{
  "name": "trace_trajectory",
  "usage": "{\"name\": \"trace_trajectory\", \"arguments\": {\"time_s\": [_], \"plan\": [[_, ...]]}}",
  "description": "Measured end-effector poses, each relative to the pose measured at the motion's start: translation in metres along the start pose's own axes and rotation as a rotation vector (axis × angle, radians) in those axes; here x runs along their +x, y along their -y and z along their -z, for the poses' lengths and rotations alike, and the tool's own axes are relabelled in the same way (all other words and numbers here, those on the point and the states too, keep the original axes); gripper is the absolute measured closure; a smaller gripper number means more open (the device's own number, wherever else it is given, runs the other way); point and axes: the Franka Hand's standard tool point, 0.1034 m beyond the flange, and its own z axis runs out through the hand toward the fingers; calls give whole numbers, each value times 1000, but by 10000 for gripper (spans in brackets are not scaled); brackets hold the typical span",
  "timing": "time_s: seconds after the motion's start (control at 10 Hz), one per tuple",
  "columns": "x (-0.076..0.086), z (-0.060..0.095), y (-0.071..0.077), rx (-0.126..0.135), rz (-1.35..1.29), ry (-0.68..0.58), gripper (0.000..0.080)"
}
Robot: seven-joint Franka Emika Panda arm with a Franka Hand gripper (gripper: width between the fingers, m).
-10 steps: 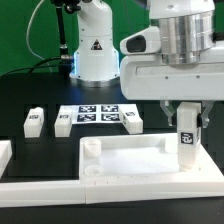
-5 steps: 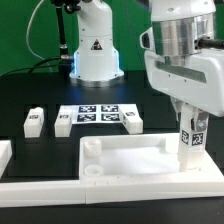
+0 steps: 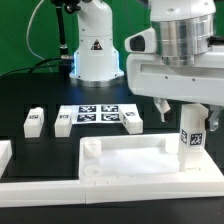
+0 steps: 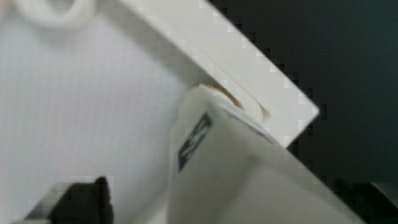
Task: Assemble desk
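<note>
The white tray-like tabletop (image 3: 140,160) lies at the front with round corner sockets. One white tagged leg (image 3: 188,137) stands upright in its near corner on the exterior view's right. My gripper (image 3: 187,118) hangs over the leg's top, with its fingers (image 3: 163,109) spread on either side and a gap to the leg. In the wrist view the leg (image 4: 240,170) rises from the tabletop's corner (image 4: 214,60) between my gripper's (image 4: 222,205) dark fingertips (image 4: 80,200). Three loose legs (image 3: 33,121), (image 3: 63,123), (image 3: 132,121) stand behind the tabletop.
The marker board (image 3: 95,114) lies between the loose legs. The robot base (image 3: 93,45) stands behind it. White border rails lie at the exterior view's left edge (image 3: 5,155) and along the front (image 3: 100,192).
The wrist turned with the leg and turned partly back. The fingers, close on the leg before, now stand wider apart. The leg stays upright in the corner socket.
</note>
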Motion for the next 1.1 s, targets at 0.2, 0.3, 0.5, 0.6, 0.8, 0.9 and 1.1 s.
{"name": "trace_trajectory", "arguments": {"time_s": [0.2,0.3,0.5,0.6,0.8,0.9,1.1], "plan": [[-2,-1,0,-6,166,13,153],[-2,-1,0,-8,237,12,153],[-1,-1,-1,-11,383,10,151],[-3,-1,1,-39,547,-3,151],[-2,-1,0,-40,500,-4,198],[-2,-1,1,-39,462,-4,198],[-3,-1,1,-39,323,-7,376]]}}
